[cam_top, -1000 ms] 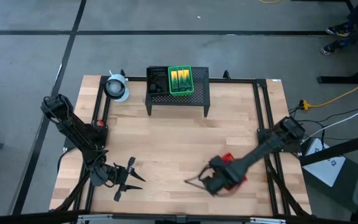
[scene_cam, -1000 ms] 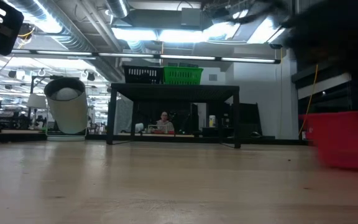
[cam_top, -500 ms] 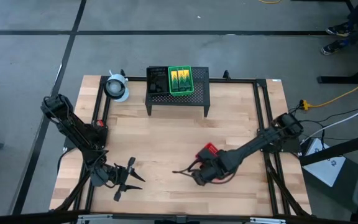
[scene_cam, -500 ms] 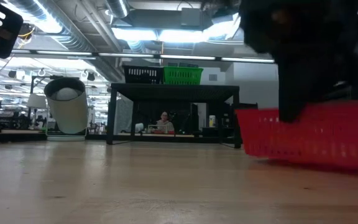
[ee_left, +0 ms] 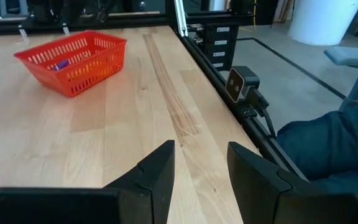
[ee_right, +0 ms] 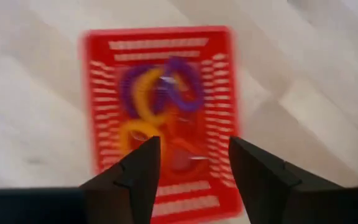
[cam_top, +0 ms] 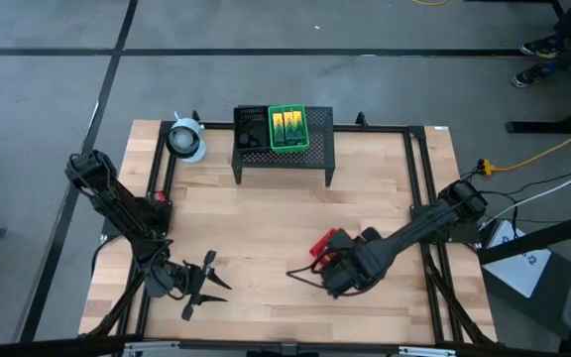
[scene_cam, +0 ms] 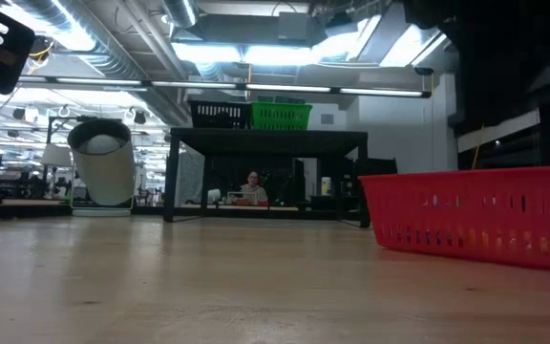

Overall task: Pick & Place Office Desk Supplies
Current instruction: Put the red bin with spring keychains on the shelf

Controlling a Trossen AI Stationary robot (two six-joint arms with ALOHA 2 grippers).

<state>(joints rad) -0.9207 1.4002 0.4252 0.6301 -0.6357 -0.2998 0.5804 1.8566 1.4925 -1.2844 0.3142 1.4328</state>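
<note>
Now the wooden table (cam_top: 266, 228) lay under me, with the black mesh stand (cam_top: 282, 149) at its far edge carrying a black tray (cam_top: 251, 127) and a green tray (cam_top: 288, 129) side by side. On the near right part of the boards sat the red tray (ee_left: 72, 59), resting flat on the wood and gripped by nobody. My right pincer (ee_right: 190, 163) hung directly above it, fingers apart and empty, and past them I looked down into the tray along its long axis, which ran straight away from me between the two fingers. So the tray lay below and just ahead of that pincer, and I judged the right arm far the nearer one for whatever came next; to take the tray I would have to drop onto a rim, not the middle. My left pincer (ee_left: 199, 163) waited low near the front left corner, fingers apart too, holding nothing, with the tray well off across the table. Inside the tray lay the purple loop (ee_right: 182, 81) and the orange loops (ee_right: 143, 102), tangled over one another.
</note>
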